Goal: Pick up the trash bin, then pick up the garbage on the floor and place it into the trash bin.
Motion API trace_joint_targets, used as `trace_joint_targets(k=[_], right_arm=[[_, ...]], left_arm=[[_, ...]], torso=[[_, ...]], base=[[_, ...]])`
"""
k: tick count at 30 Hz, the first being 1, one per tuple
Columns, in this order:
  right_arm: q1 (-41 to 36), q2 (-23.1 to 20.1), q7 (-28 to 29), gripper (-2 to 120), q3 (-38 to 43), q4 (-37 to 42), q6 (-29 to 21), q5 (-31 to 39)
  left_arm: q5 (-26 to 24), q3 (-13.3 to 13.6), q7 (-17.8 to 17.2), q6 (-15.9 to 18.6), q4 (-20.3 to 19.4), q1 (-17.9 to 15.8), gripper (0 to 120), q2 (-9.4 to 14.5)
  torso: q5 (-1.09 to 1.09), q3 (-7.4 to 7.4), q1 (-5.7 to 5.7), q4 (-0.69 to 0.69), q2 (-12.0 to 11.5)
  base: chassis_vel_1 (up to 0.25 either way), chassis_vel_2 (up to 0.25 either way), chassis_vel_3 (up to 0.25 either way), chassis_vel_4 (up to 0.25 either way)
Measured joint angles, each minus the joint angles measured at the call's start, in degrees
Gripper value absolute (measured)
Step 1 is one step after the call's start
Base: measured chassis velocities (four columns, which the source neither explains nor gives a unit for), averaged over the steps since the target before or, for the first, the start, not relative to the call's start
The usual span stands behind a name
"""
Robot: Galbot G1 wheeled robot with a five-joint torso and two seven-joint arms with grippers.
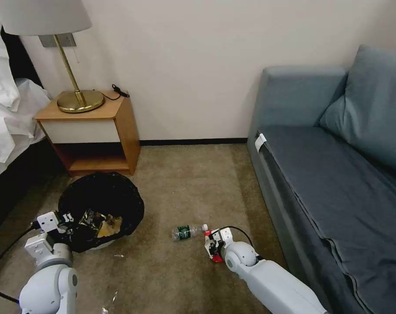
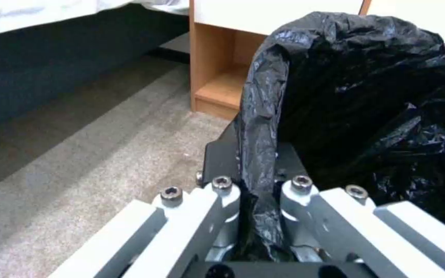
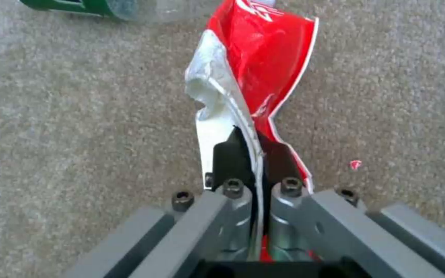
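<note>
The trash bin [image 1: 119, 196], lined with a crinkly black bag [image 2: 367, 96], stands on the carpet in front of the nightstand. My left gripper [image 1: 66, 218] [image 2: 256, 162] is shut on its near rim, pinching the bag's folded edge. Inside the bin lie a black wrapper with gold-ish lettering [image 1: 90, 218] and a crumpled tan paper bag [image 1: 111, 226]. Low over the floor near the sofa, my right gripper [image 1: 213, 247] [image 3: 256, 154] is shut on the red-and-white packet [image 1: 216, 258] [image 3: 264, 58]. A small clear bottle with a green label [image 1: 187, 231] [image 3: 94, 5] lies on the carpet just beyond the packet.
A wooden nightstand [image 1: 119, 126] with a brass lamp [image 1: 78, 100] stands behind the bin, and the bed [image 1: 6, 113] is at the left. A blue-grey sofa [image 1: 337, 183] fills the right side. Tiny scraps [image 1: 114, 298] dot the carpet near me.
</note>
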Motion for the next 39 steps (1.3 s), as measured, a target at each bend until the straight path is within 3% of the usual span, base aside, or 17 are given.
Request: trace_joint_targets(k=[19, 26, 28, 39], right_arm=[[-2.40, -2.23, 1.59, 0, 5.74, 7.16, 2.82, -1.53], [0.41, -2.75, 6.00, 0, 3.95, 10.30, 10.35, -2.23], [2.46, -2.32, 8.47, 0, 1.93, 11.20, 14.79, -3.27], [11.48, 0.63, 10.73, 0, -5.97, 11.55, 27.24, -5.52]], left_arm=[[0.30, 0.97, 0.11, -0.46, 2.92, -1.70, 4, 0.38], [0.52, 1.58, 0.10, -0.91, 4.69, -2.67, 4, 0.26], [0.53, 1.79, 0.09, -1.14, 5.04, -2.66, 4, 0.26], [0.31, 1.84, 0.07, -1.57, 5.38, -1.73, 4, 0.22]], torso=[[0.00, 0.00, 0.00, 0.00, 0.00], [0.00, 0.00, 0.00, -0.01, 0.00], [-0.01, 0.00, 0.00, 0.00, 0.00], [-0.02, 0.00, 0.00, 0.00, 0.00]], base=[[0.000, 0.000, 0.000, 0.000], [0.000, 0.000, 0.000, 0.000], [0.000, 0.000, 0.000, 0.000], [0.000, 0.000, 0.000, 0.000]])
